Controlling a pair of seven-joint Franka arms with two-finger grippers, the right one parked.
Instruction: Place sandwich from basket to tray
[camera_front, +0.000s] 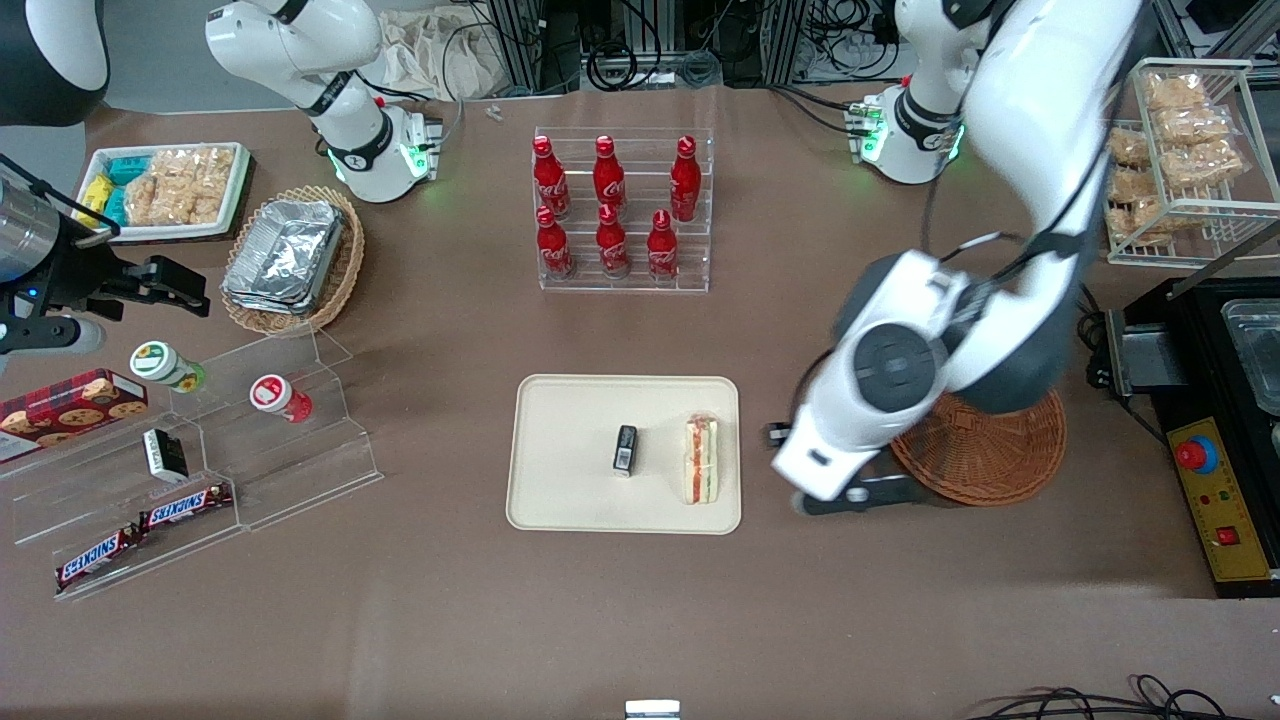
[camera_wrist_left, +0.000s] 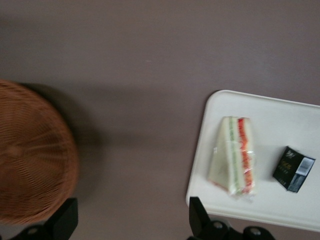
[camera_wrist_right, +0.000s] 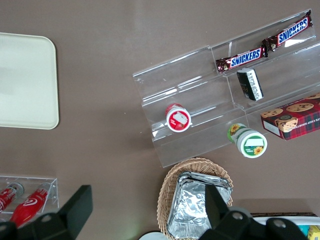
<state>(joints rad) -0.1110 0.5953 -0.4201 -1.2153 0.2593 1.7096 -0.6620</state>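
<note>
Brown cloth covers the table (camera_front: 450, 600), and the cream tray (camera_front: 560, 500) sits on it near the middle. On that tray the sandwich (camera_front: 702, 459) lies along the edge toward the working arm's end, its red and green filling showing, with a small black box (camera_front: 625, 449) just beside it, apart from it. The gripper (camera_front: 850, 490) hangs above bare table between the tray and the round reddish-brown basket (camera_front: 1000, 455), with nothing between its fingers (camera_wrist_left: 199, 220). In the wrist view these fingers are spread wide: one dark tip shows near the tray's rim (camera_wrist_left: 197, 165), the other near the basket's edge (camera_wrist_left: 35, 155). The sandwich (camera_wrist_left: 234, 156) lies clear of both tips, just inside the tray rim. No food shows in the visible part of the basket, partly covered by the arm. Farther from the camera stands a clear rack of red bottles (camera_front: 615, 210).
</note>
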